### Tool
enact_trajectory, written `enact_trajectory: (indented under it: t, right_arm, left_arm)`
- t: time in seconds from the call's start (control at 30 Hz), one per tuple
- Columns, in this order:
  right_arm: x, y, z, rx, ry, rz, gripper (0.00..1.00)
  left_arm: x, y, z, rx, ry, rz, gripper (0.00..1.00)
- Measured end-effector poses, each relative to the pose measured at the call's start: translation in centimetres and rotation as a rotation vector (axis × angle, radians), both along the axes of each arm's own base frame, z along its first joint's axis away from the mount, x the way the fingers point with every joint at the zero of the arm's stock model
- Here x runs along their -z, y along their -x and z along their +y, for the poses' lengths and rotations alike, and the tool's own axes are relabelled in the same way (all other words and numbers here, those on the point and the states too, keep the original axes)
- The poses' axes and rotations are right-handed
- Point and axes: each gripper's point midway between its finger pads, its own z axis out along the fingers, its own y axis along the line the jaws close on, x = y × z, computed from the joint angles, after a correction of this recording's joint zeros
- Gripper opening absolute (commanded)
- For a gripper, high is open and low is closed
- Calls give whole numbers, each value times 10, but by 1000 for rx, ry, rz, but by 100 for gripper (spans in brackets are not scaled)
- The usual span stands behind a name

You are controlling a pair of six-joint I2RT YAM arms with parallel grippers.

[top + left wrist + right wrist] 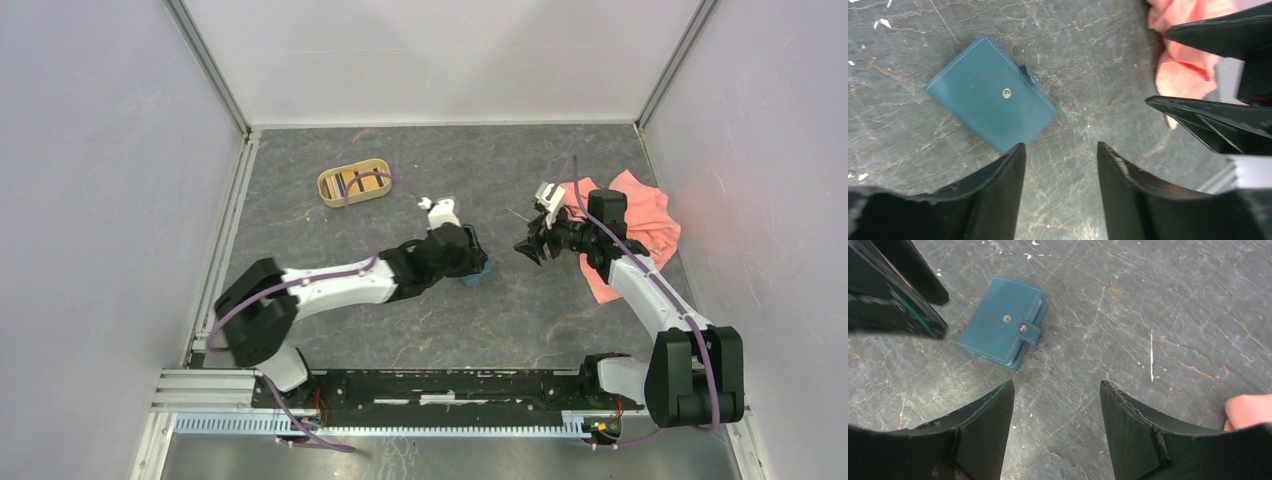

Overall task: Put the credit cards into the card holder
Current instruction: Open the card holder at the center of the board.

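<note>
My two arms reach out from the near edge of the table [480, 330] and meet around its middle. My left jaws [1060, 147] are spread, with only bare table between them. They hover well above the table, near the card holder [990, 100], and nothing is pinched. My right jaws [1057, 385] are spread and empty too. They point in from the right at the same spot, so the card holder [1000, 322] lies on the table between the two grippers, a little to the left of the gap. I judge I have brought both in close because opening a folded wallet takes one gripper to pin it and another to lift the flap.

The card holder lies flat and folded shut, its outer face up. Its strap tab sticks out past one edge and the stud on the face is bare, so it looks unsnapped.

Farther right, a pink cloth [645, 215] lies bunched under my right forearm. Farthest off, to the left, sits a tan tray [323, 186]. The dark strips in it may be the credit cards, but they are too small to tell. I hold no card, so nothing has been loaded.
</note>
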Motion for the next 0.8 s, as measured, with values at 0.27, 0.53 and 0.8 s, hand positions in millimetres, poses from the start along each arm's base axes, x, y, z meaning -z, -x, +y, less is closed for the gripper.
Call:
enact_trajectory:
  t: [0.27,0.53,0.8]
  right_arm:
    - [1,-7,-18,60,-4,8,70]
    - [1,-6,-20,62,-17,18,70]
    - [5,-7,-22,72,-20,34,71]
  left_arm:
    - [51,-24,-47,-86,-285,96,54]
    - [82,-28,-43,-110,-474,150,63]
    - [83,-31,-43,-119,-553,163,64]
